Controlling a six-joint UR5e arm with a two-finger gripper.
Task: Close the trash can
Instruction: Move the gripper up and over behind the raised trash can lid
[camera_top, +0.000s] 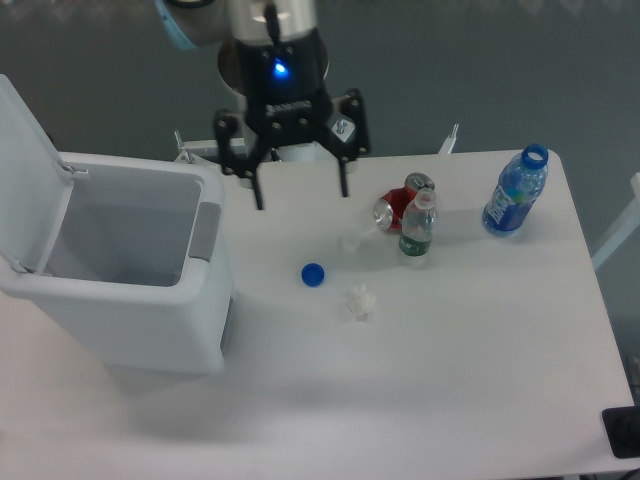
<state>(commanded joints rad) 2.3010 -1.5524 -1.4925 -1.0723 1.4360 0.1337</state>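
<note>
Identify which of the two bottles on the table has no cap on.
The blue-tinted bottle near the table's right edge: its neck ends in an open blue ring. The smaller clear bottle, beside the red cans, has its white cap on.

The trash can (150, 300) is white, and its lid (25, 160) is white too. It has a grey latch tab (205, 231) on the rim. The table (450, 380) is white. The gripper (300, 197) is black with a small blue light above it. A little blue bottle cap (313, 274) lies on the table. The soda can (400, 208) is red and silver. One bottle (516, 194) is blue. The other bottle (417, 230) is clear with a green label. The crumpled paper (360, 301) is white.
</note>
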